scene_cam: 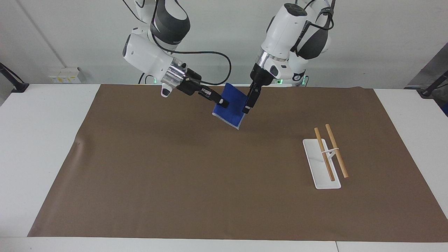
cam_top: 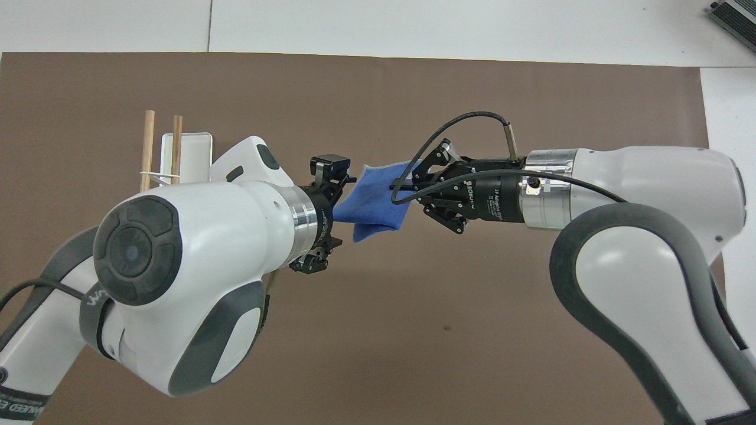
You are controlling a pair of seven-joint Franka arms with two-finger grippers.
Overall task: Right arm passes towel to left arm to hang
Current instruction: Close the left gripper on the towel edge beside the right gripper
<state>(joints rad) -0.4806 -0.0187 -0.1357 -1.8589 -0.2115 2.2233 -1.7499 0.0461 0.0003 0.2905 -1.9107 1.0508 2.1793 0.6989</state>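
Observation:
The towel (scene_cam: 231, 112) is bright blue with a pale hem and hangs folded in the air over the brown mat, toward the robots' edge of it. My right gripper (scene_cam: 223, 103) is shut on the towel's edge on the right arm's side; it also shows in the overhead view (cam_top: 394, 196). My left gripper (scene_cam: 247, 107) is open, with its fingers on either side of the towel's other edge (cam_top: 361, 200). In the overhead view the left gripper (cam_top: 332, 215) partly covers that edge.
A white rack (scene_cam: 320, 175) with two wooden rods (scene_cam: 336, 151) stands on the mat toward the left arm's end; it also shows in the overhead view (cam_top: 189, 154). The brown mat (scene_cam: 175, 168) covers most of the white table.

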